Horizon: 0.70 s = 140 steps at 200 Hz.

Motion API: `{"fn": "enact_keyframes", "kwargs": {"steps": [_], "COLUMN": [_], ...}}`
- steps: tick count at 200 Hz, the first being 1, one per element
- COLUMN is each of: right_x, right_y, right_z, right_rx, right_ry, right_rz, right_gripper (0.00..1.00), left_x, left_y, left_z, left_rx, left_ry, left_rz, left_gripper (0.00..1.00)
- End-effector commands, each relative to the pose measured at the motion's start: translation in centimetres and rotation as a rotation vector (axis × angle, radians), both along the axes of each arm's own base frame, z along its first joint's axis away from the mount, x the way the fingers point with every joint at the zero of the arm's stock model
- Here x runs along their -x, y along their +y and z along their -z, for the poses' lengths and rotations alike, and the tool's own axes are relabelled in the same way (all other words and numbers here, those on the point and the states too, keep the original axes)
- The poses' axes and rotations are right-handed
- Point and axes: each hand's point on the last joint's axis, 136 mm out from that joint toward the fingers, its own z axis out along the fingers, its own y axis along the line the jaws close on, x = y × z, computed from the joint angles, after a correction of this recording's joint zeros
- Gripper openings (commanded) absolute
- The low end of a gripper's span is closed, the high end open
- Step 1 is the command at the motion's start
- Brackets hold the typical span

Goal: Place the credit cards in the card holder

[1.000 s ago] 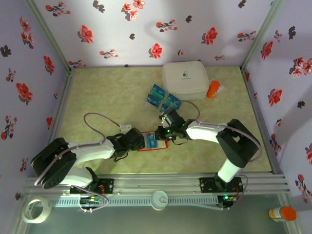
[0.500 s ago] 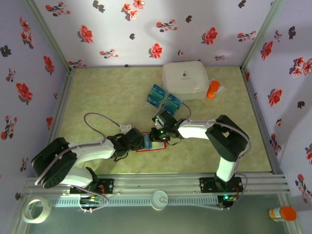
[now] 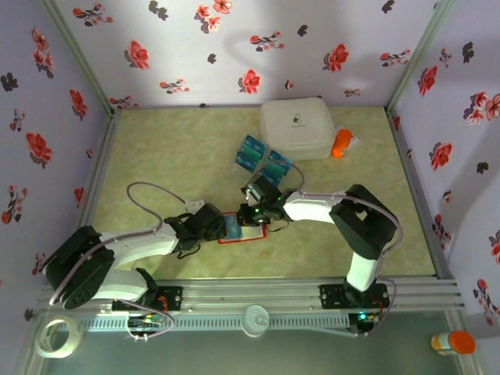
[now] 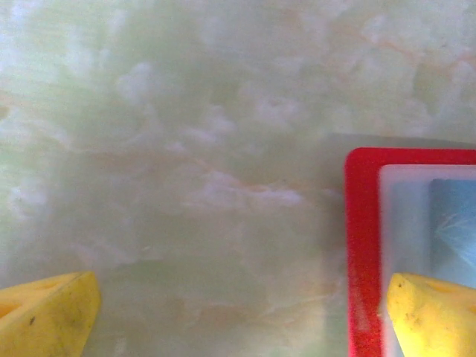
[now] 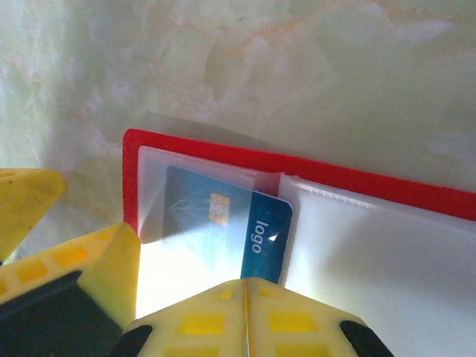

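Right tool (image 5: 245,297) clenched empty, tips at the blue card (image 5: 223,223), half inside the card holder (image 5: 132,178) directly ahead. Left tool (image 4: 238,312) spread wide, one finger (image 4: 431,312) over the holder's edge. Step: seating card. Next, probably: straight push home. Remaining credit cards (image 3: 262,158) lie beyond on the bench (image 3: 156,156).

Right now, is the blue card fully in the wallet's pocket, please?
Partly in: the blue card has chip end under clear pocket, logo end exposed.

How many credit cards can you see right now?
5 cards. One sits partly in a clear pocket of the wallet; four lie loose on the table near the white case. More could be stacked beneath or hidden.
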Motion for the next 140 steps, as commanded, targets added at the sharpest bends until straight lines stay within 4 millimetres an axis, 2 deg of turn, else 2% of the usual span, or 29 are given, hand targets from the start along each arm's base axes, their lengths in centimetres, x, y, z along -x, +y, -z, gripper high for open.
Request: {"fn": "enact_keyframes", "kwargs": {"steps": [1,48,140], "right_x": [-0.7,-0.4,0.0], "right_y": [-0.3,-0.9,0.3], "right_z": [-1.9,-1.0,0.2], "right_rx": [0.013,0.059,0.067], "right_ry": [-0.046,-0.037,-0.009], "right_rz": [0.006,-0.011,-0.042], "right_gripper": [0.10,0.09,0.07], "left_x": [1.7,2.2,2.3], "left_y": [2.6,3.2,3.1], "left_z": [1.4,2.7,4.2], "left_rx": [-0.059,-0.063,-0.087], "left_ry": [0.063,0.087,0.113], "left_rz": [-0.040,-0.056,-0.048], "left_gripper": [1.00,1.00,1.00]}}
